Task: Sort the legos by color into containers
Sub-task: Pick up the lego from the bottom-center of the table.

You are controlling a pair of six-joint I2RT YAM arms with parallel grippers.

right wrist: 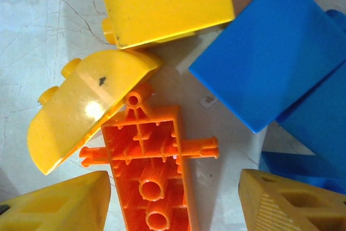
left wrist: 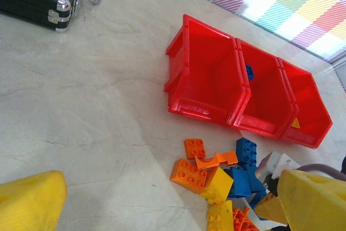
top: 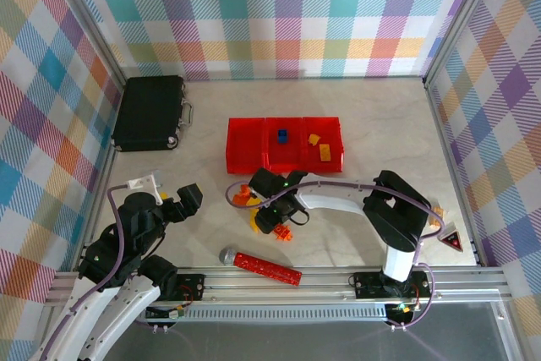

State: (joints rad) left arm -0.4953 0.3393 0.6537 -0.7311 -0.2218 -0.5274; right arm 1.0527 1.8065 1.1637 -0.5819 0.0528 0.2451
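Note:
Three joined red containers stand mid-table. The middle one holds a blue brick; the right one holds two orange-yellow bricks. A pile of orange, yellow and blue legos lies in front of them. My right gripper is down in the pile. Its fingers stand open on either side of an upturned orange lego, with a gap at the right finger. A yellow curved lego and a blue lego lie beside it. My left gripper hovers open, left of the pile.
A black case lies at the back left. A long red glittery toy microphone with a grey head lies near the front edge. A small triangular object sits by the right wall. Checked walls close in the table.

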